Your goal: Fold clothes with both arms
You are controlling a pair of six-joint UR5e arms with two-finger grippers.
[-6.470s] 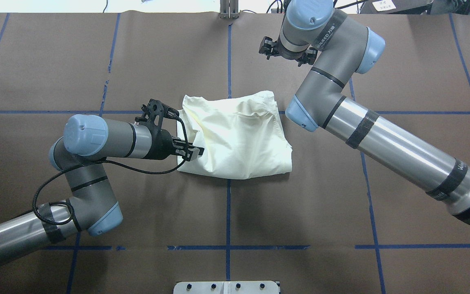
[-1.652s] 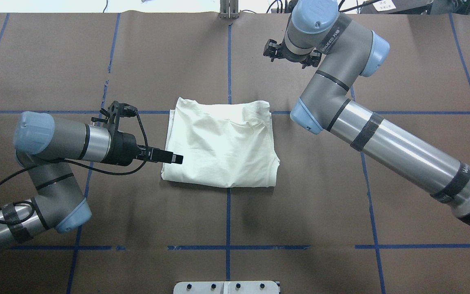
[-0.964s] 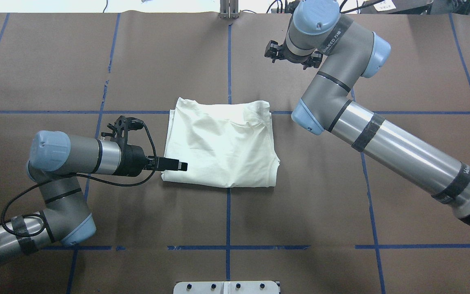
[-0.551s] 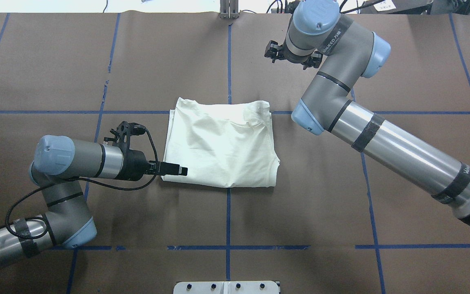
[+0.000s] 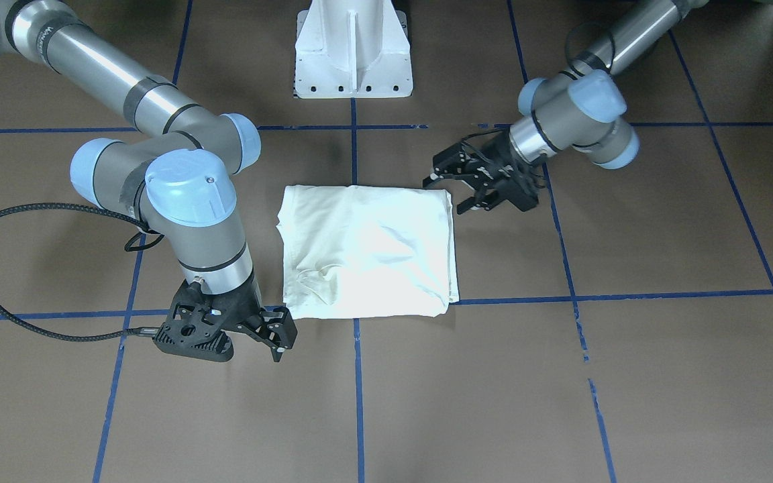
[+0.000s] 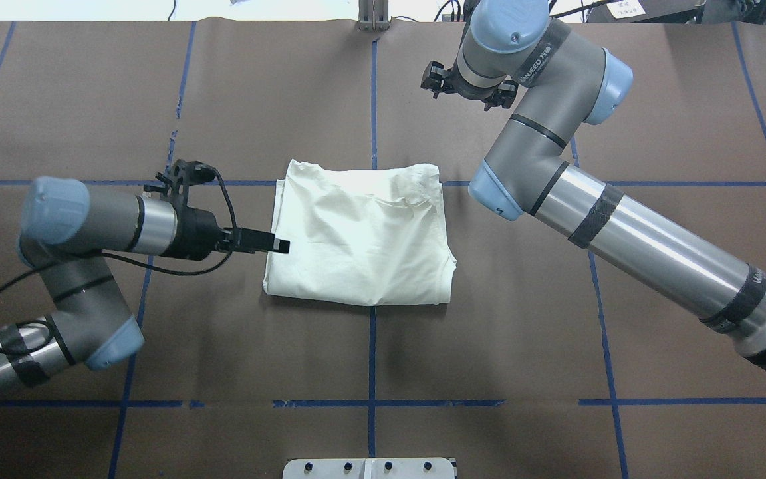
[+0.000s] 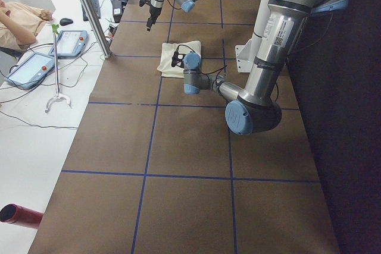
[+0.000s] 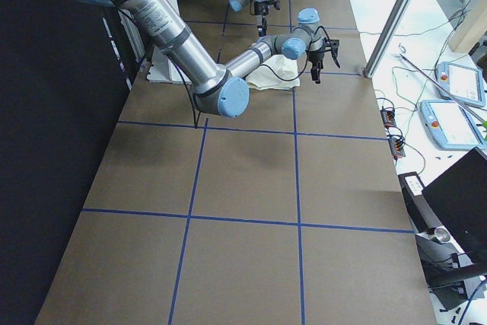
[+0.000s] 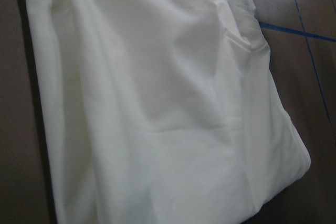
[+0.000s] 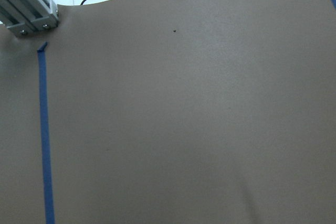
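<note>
Folded T-shirt (image 6: pixel 360 236) on the bench (image 6: pixel 556 319), late stage of folding. The garment lies as a compact, roughly rectangular packet near the middle of the bench, astride the central lengthwise tape line (image 6: pixel 371 372) and just on the robot's side of the far crosswise tape line (image 6: pixel 77 182). Only plain pale fabric faces up; no print or lettering shows, and no sleeve hangs loose. Judged from this, the main folds are done. What is left appears to be small: a puckered ridge near the far right corner of the packet and a slightly uneven near right corner could be smoothed, or one more fold made.

The packet is a little longer than wide. Its long axis runs roughly from side to side across the bench, tilted slightly, so that the near edge sits a touch to the left of the far edge. Which end holds the collar cannot be told.

The left claw (image 5: pixel 445 194) hangs just beside the packet's left edge, its jaws spread apart and holding nothing; its tip overlaps the hem in the overhead view. The right claw (image 5: pixel 278 337) stands well off the far right corner, pointing down at bare bench, jaws parted and empty.
</note>
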